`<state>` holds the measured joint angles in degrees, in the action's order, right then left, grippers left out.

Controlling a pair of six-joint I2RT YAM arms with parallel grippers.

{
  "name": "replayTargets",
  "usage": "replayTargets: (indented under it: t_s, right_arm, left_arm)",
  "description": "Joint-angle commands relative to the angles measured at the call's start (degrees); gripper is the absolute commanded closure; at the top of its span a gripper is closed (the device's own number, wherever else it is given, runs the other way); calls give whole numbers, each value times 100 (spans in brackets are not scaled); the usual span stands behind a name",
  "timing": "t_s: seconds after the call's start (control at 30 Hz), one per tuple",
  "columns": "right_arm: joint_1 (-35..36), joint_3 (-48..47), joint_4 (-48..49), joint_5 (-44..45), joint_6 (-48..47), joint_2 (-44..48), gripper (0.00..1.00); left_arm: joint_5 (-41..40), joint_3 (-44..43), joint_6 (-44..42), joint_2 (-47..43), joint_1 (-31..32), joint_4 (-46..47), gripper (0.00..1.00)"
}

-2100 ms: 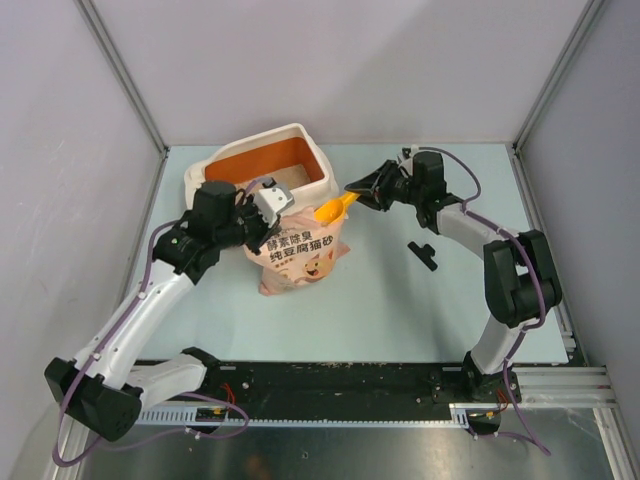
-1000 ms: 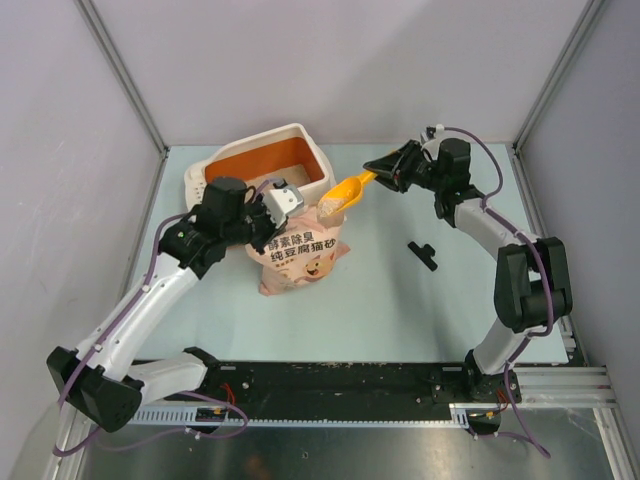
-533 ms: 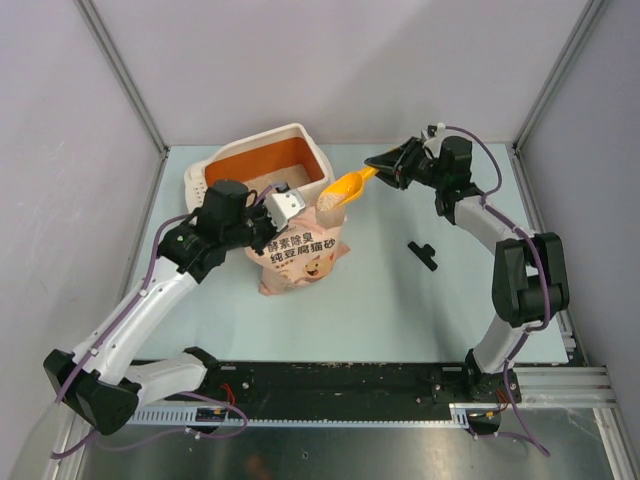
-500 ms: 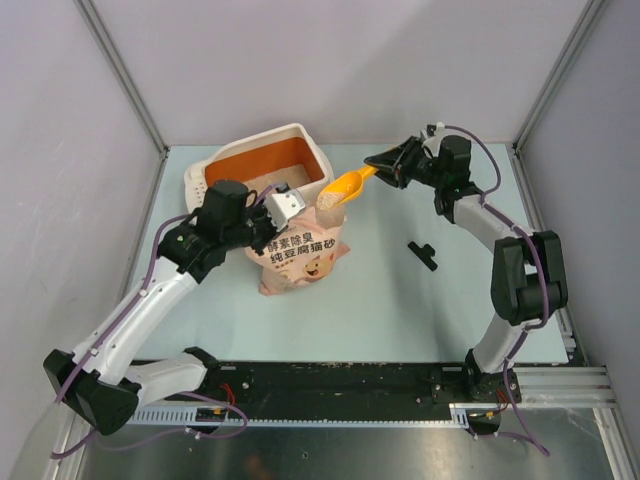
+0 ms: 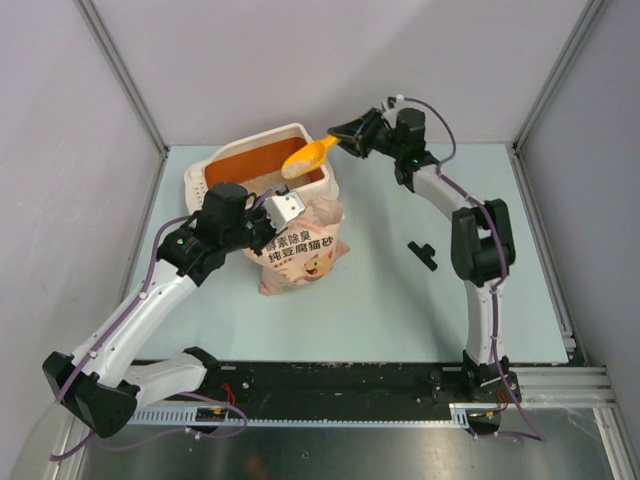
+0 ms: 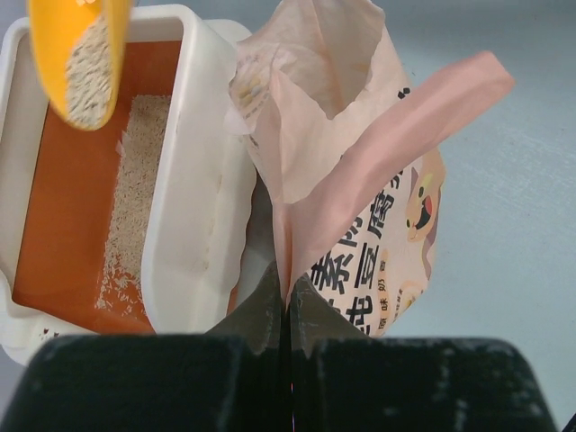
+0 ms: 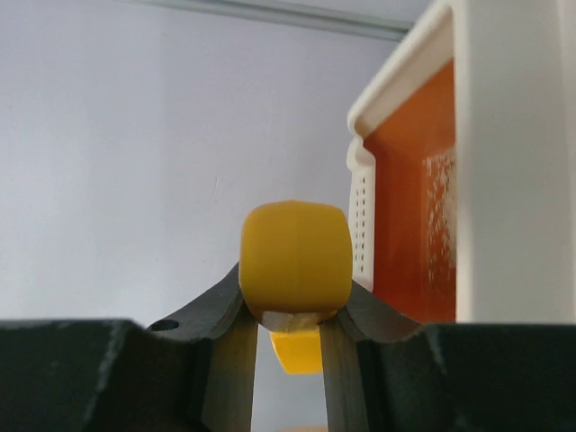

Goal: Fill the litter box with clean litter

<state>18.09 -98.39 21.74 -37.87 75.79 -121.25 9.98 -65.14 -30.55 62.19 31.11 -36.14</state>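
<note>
The top external view looks steeply down from above and behind the arm bases and takes in the whole bench (image 5: 400,300) and both arms. The left wrist view sits close behind the left gripper (image 6: 286,290) and faces along its fingers into the open mouth of the bag (image 6: 360,180), with the litter box (image 6: 193,162) just beside it. The right wrist view looks almost level past the right gripper (image 7: 290,308), very near the scoop (image 7: 295,256), towards the box's side wall. All three views share the box and the scoop.
</note>
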Motion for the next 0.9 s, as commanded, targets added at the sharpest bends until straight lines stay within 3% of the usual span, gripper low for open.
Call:
replayTargets:
  t_s: [0.0,0.1,0.13,0.27,0.37,0.57,0.7,0.87]
  right_arm:
    - [370,-1671,-413,770,-406,-801,100]
    - [590,-2847,-636,1351,-1221,-1514,100]
    - [652,-3183,-609,1483,-2007,-1846,100]
    - [836,-4135,-496,1721,-3644,-2306,100]
    - [995,-4188,-416,1967,-4928,-2176,100]
    - [1109,-4075,-451,2301,-6583,-1833,100]
    - [1320,-3653,-276,2398,-8486,-1429,100]
    - [1549,-2853,146,2231,-9521,-849,100]
  left_arm:
    - [-145,19,-127,-93,18,2,100]
    - [-136,46,-110,-111,18,2,100]
    - [-145,46,-118,-128,18,-7,100]
    - [-154,46,-153,-207,-9,-16,100]
    - [-40,90,-154,-286,-61,-16,100]
    - [197,248,-145,-471,-97,-16,100]
    - [364,379,-180,-620,-97,2,100]
    - [540,494,-171,-744,-105,98,100]
